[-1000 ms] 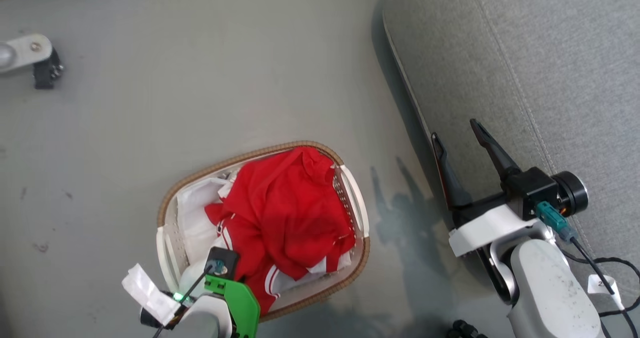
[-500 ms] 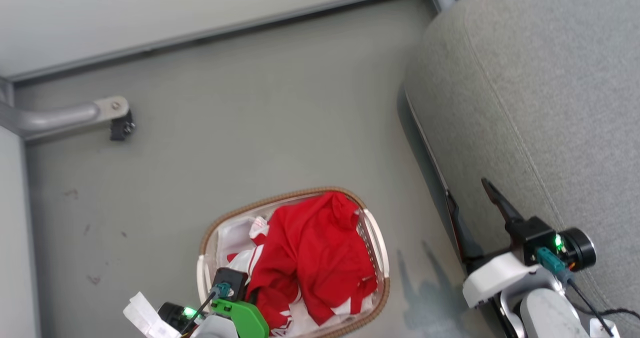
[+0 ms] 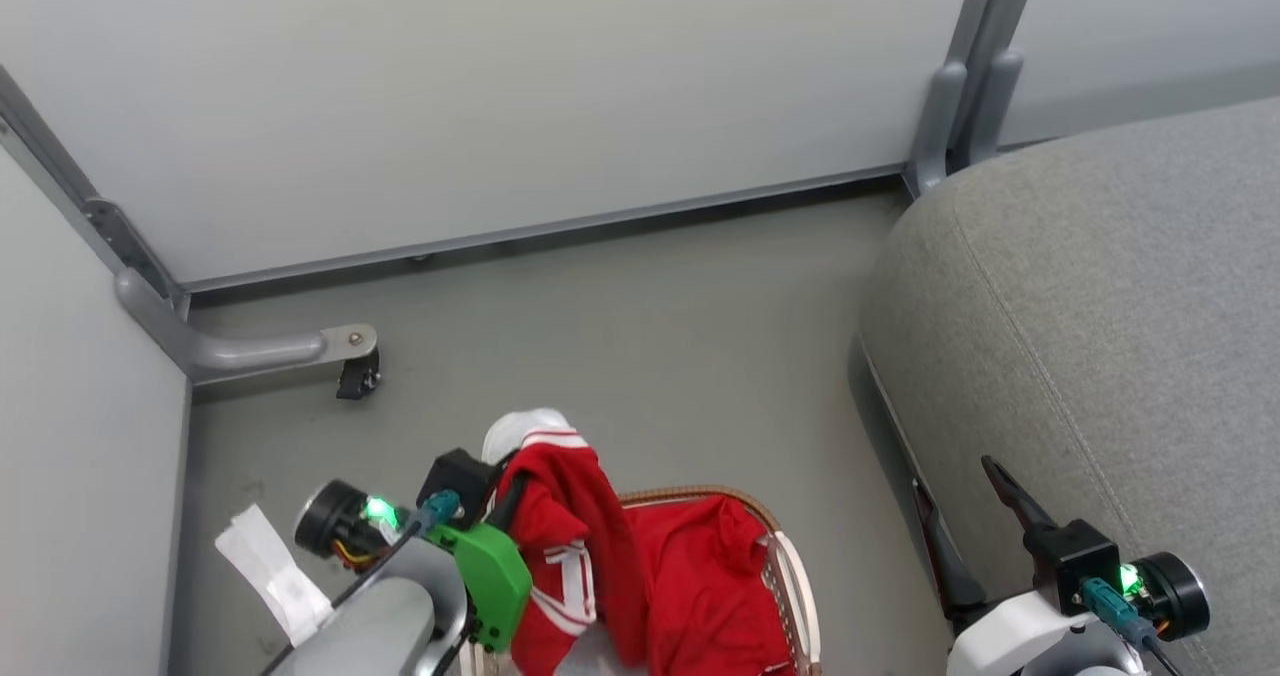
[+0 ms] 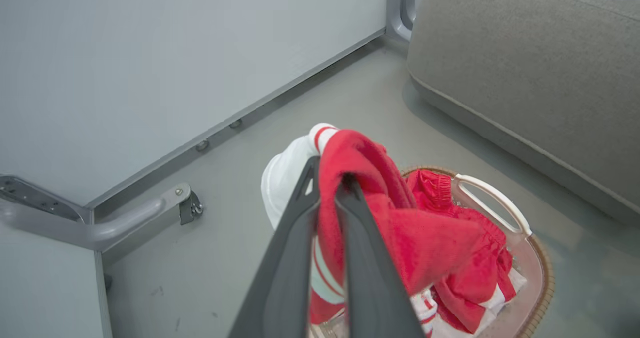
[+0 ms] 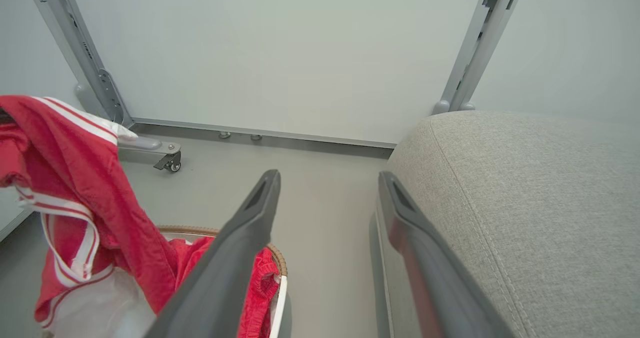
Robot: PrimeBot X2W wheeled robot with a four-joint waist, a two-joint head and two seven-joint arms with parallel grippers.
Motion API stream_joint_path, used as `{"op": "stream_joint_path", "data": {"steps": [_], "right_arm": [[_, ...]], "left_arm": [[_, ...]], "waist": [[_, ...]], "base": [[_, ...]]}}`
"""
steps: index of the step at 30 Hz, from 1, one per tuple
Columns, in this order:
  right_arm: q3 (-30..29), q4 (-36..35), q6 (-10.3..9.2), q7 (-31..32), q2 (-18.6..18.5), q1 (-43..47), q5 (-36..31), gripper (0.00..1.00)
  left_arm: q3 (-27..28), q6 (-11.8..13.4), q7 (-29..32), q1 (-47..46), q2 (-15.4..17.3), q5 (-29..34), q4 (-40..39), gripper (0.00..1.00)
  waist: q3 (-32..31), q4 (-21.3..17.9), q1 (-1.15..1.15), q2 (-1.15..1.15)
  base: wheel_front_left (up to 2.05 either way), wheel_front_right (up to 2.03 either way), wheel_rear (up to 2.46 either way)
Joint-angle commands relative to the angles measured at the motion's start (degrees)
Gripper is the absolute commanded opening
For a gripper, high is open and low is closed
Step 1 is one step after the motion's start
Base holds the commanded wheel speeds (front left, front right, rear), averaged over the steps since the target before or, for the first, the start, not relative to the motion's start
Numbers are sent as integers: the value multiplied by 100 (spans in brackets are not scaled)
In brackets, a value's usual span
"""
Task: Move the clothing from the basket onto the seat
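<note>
Quick status from my end. Left claw [image 4: 327,170] is pinched tight on 1 piece of the clothing [image 4: 360,153]. It's a red bit with white stripes, held up above the basket [image 4: 492,203]. It hangs more or less straight down from the fingertips, and the low end trails back into the basket. More red stuff is lying in there too, so I'd say we're early in the job.

Right claw [image 3: 952,476] is spread wide with nothing in it, parked just beside the front edge of the seat [image 3: 1100,306].

What matters for the carry is that the seat sits off to the right of the left claw, past the basket's right handle and a strip of bare floor. Its front edge runs away from the robot. The right arm is way nearer the seat, but the left 1 has the load, so it's a sideways swing to the right. My worry is the dangling tail snagging the rim or dragging the other clothes out, so I'd want more height first.
</note>
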Motion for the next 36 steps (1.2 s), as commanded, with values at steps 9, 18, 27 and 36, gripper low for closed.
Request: {"op": "stream_joint_path", "data": {"steps": [9,18,27,36], "right_arm": [[-50,40,-4,-12,-26,171,56,100],[0,49,-4,-12,-25,4,60,100],[303,-139,-4,-11,-26,-192,154,100],[1061,-141,-4,-11,-23,-534,280,100]], "left_arm": [[-155,-158,296,-1115,555,265,-980,0],[-323,-227,778,-2143,923,411,-1774,0],[-404,-239,975,-2759,964,294,-2031,0],[-557,-239,934,-2884,861,202,-2119,0]], "waist": [[-526,357,0,0],[-586,372,0,0],[-610,346,0,0],[-637,373,0,0]], "base": [[0,0,0],[0,0,0],[0,0,0],[0,0,0]]}}
